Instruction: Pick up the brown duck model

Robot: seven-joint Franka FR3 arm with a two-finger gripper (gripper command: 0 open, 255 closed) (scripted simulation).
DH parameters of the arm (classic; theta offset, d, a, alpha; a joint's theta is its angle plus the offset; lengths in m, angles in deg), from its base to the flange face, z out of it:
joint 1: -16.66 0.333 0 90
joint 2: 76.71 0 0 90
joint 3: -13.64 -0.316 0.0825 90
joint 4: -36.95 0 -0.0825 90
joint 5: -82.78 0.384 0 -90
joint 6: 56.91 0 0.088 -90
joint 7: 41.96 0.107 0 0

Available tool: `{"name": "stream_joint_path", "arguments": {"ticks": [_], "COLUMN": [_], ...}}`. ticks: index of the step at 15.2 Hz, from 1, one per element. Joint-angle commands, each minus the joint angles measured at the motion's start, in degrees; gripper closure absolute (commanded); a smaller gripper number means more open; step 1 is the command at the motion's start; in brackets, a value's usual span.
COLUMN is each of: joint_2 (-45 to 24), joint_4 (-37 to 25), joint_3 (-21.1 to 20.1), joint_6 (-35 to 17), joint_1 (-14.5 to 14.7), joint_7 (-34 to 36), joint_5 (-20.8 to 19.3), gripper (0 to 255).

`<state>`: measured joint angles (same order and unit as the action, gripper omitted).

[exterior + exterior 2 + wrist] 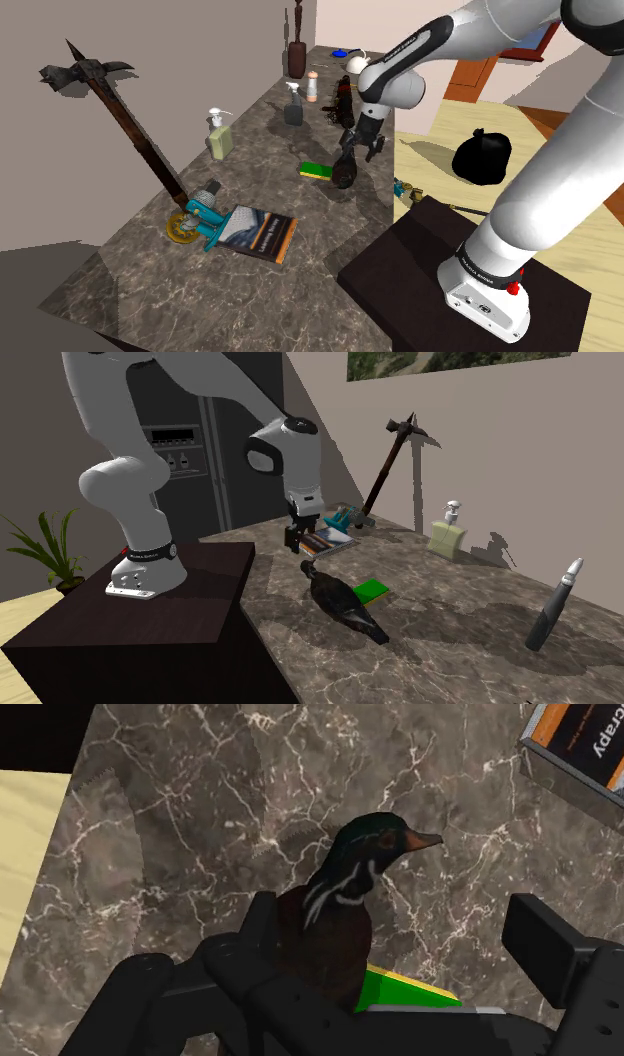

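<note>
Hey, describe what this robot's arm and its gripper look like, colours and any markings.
The arm is glossy white, built of rounded tubular links with dark grey joint rings. A black band with small white lettering circles its foot, beside a red button. The gripper is all black, with two blocky fingers.

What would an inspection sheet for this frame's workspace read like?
Surface: dark marble counter.
Job's things: dark brown duck with a green head, near the counter edge by the stand.
Clutter: green pad beside the duck; book; long pickaxe; soap dispenser; spray bottle.
Grippers: hand open, fingers either side of the duck, not clasping it.
Cables: nothing seen.
Surroundings: black bag on the floor; potted plant.
</note>
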<state>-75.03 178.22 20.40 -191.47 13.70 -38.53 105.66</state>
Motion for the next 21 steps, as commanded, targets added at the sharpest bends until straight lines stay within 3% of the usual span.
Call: {"name": "stream_joint_path", "arguments": {"ticks": [1, 6, 15, 16, 21], "joint_2": [-5.1, -16.4, -22.2, -22.1, -22.1], "joint_4": [-2.1, -6.8, -7.9, -7.9, -7.9], "joint_3": [0.5, -0.4, -2.0, -2.0, -2.0], "joint_6": [-1.9, -5.5, -9.3, -9.2, -9.2], "joint_1": [-0.3, -1.9, -2.8, -2.8, -2.7], "joint_7": [-1.3, -4.7, -8.9, -8.8, -8.8], "joint_5": [3.9, 13.8, 17.8, 17.8, 17.7], "gripper": [0, 0, 0, 255, 255]}}
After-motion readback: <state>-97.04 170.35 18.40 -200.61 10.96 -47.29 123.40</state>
